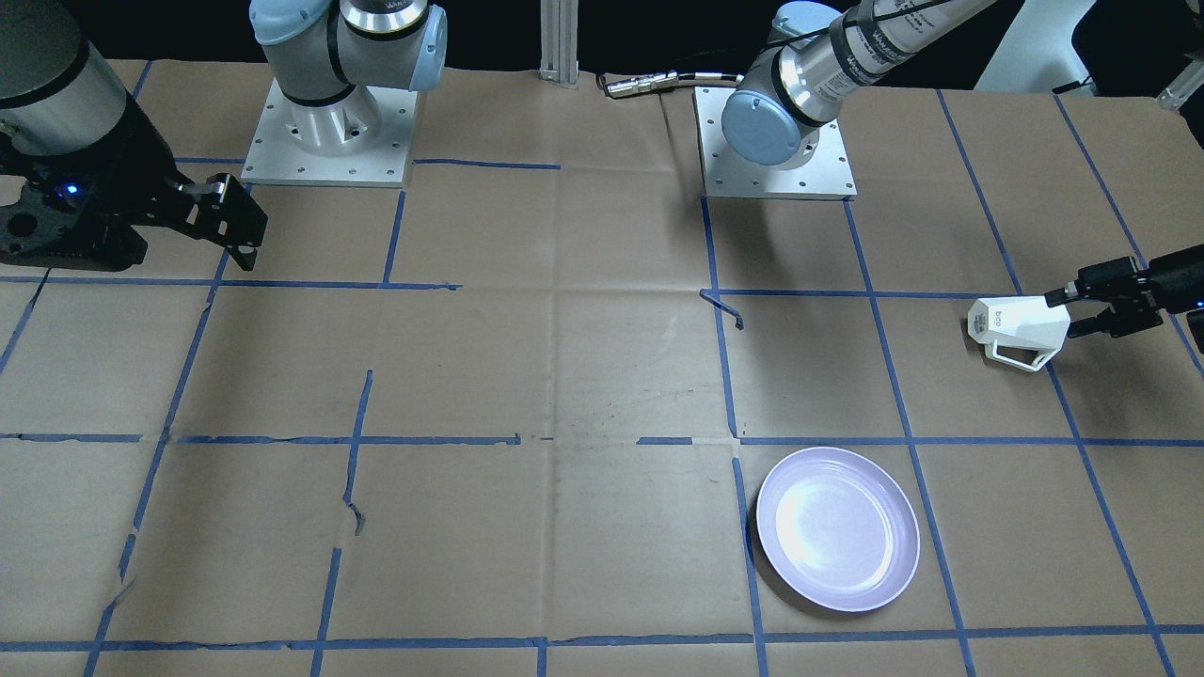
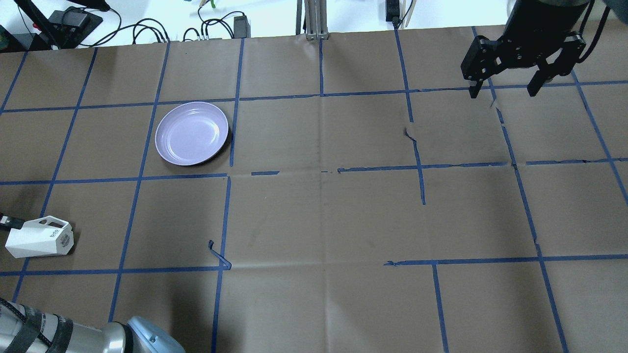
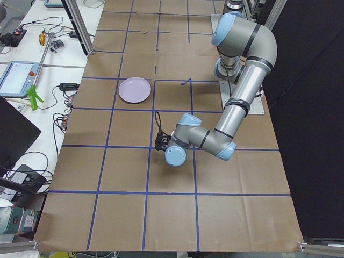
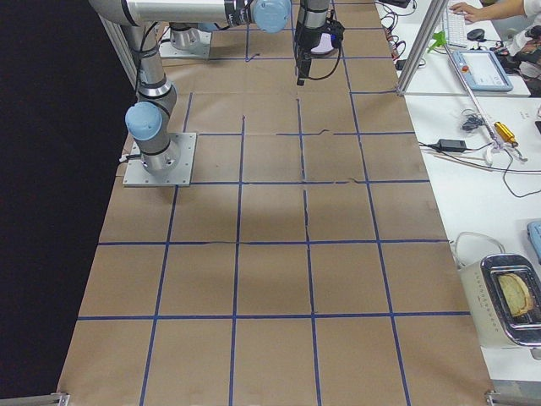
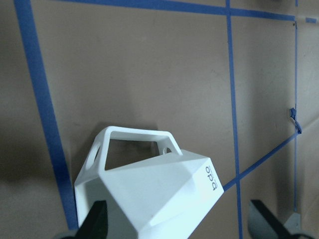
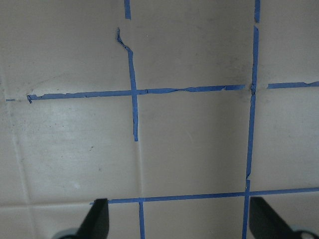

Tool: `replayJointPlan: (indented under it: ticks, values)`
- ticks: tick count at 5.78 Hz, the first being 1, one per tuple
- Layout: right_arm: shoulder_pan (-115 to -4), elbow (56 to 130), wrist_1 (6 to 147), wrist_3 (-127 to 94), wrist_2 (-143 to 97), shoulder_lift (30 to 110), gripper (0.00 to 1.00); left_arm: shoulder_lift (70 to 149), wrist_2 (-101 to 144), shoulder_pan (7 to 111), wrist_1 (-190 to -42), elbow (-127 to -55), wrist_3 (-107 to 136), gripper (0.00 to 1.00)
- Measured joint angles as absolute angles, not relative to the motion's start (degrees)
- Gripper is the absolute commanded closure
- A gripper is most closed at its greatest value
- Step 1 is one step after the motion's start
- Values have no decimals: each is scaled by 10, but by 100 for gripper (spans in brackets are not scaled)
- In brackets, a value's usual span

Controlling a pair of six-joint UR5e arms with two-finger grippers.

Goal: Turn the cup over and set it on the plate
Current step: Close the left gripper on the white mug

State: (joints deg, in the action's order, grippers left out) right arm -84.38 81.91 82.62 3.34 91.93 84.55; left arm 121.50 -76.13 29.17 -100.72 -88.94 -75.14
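Left gripper (image 1: 1072, 313) is mostly cut off at the overhead view's edge. The mouth end of the cup (image 1: 1021, 326) runs off the wrist view's bottom, so finger contact can't be told. Jaws are spread wide astride the cup. Cup lies on its side at far left, long axis left-right, base toward centre, handle on the far side, well apart from plate (image 2: 192, 133). Right gripper (image 2: 503, 93) is spread wide, far right.

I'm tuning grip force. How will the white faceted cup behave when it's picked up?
The cup looks rigid, so it probably won't deform under the left gripper. Lying on its side, its flat facets and handle likely resist rolling. Its smooth slanted faces might slip in a pinch.
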Motion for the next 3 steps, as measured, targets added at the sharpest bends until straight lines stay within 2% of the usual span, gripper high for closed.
replayJointPlan:
  ticks: [1, 2, 3]
  values:
    - [-844, 819, 826, 33, 919, 846, 0, 1230, -767, 288, -1014, -891, -757, 38]
    - [-844, 819, 826, 33, 919, 845, 0, 1239, -767, 285, -1020, -890, -765, 68]
    - [-844, 819, 826, 33, 919, 845, 0, 1238, -765, 286, -1036, -888, -772, 82]
